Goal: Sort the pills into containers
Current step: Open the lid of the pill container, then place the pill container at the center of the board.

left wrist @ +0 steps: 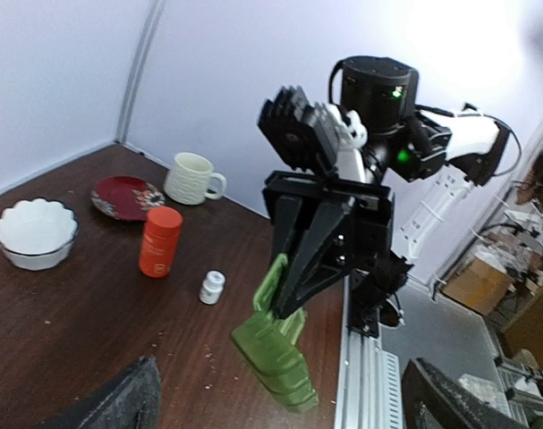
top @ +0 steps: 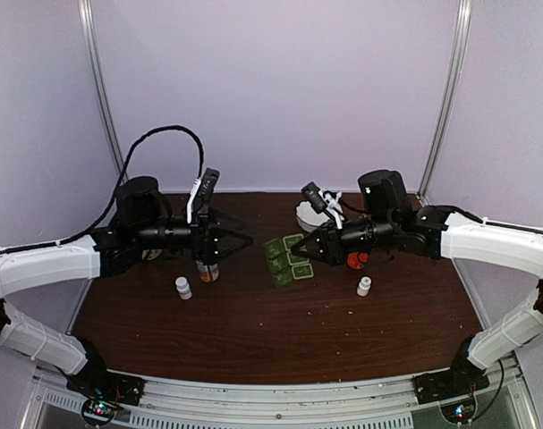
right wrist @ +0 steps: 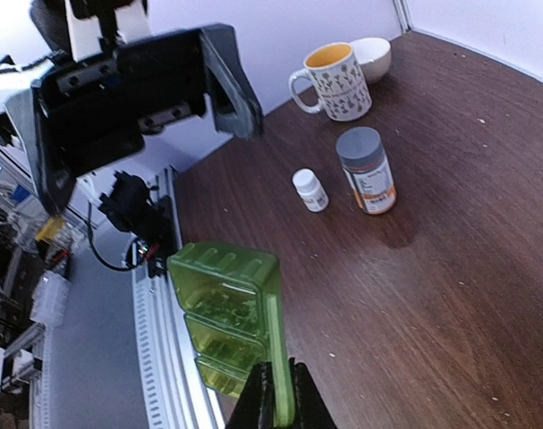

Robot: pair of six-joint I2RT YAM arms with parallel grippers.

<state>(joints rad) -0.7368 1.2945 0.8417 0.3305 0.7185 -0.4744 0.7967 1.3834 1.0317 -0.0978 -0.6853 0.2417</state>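
Right hand (right wrist: 275, 395): fingers pinched together on a thin green edge of the pill box (right wrist: 224, 308). Firm hold, nothing else in the grip.

Left hand (top: 238, 234): spread as wide as it goes and holding nothing. It hovers over the surface (top: 253, 344), with the grey-capped bottle (top: 207, 271) directly below it.

The pill box sits at mid-surface between the two hands, nearer the right one. The left wrist view shows it tilted, hanging from the right hand's grip. I cannot tell whether its lower end touches the surface. Its lids are up, and the three cells (right wrist: 219, 315) face the right wrist camera in a row. There is something dark and mottled in the middle cell. I cannot make out any pills there or on the surface.

Other items:
- The orange bottle (left wrist: 159, 241) stands upright beside the right arm, with the right white bottle (top: 364, 286) just in front of it.
- The left white bottle (top: 183, 287) stands near the grey-capped bottle.
- The far side holds a white mug (left wrist: 192, 178), a red plate (left wrist: 128, 195) and a white bowl (left wrist: 34, 234).
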